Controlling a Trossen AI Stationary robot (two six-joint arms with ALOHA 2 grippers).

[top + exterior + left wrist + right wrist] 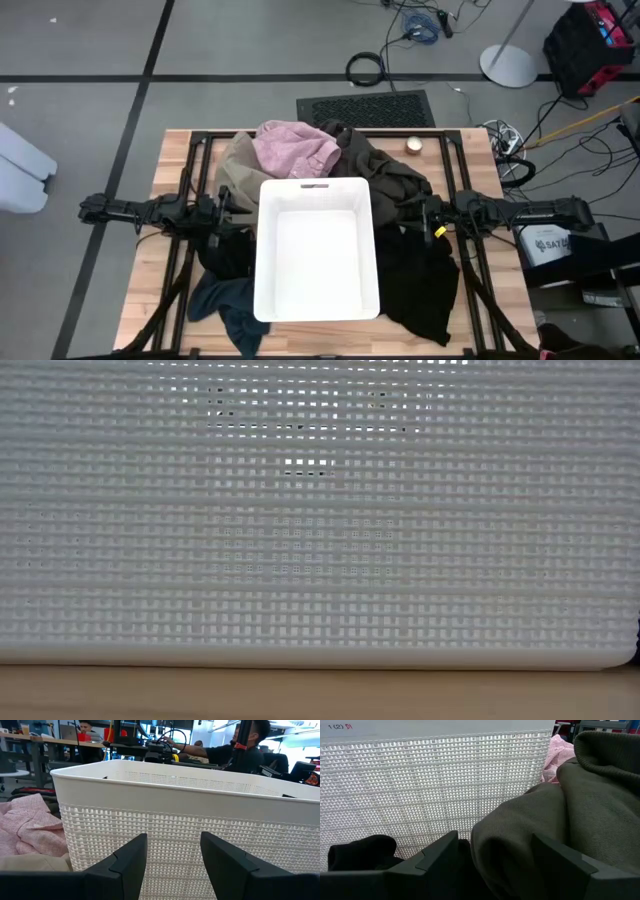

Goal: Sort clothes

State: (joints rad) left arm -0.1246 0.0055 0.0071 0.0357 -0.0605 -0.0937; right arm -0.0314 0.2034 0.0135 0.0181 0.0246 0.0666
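Note:
A white mesh-walled bin (315,183) stands in the middle of the wooden table, and the clothes lie around it. Pink (293,148) and tan-beige (238,165) garments lie at its far left, an olive-brown one (385,165) at its far right. Black garments lie at its right (420,280) and left (228,255), and a teal one (230,305) at the near left. My left gripper (228,207) stands open just left of the bin, pointing level at its wall (200,820). My right gripper (415,212) stands open at the bin's right side. My right gripper (492,855) points level toward the bin from the table's right. A fold of the olive-brown garment (520,845) bulges between its open fingers. I cannot tell whether the fingers touch it.
The low view is filled by the bin's mesh wall (320,510) over a strip of table (320,695). A small round object (413,145) sits at the table's far right. Black frame rails (190,280) run under both arms. People sit at desks (240,750) beyond the table.

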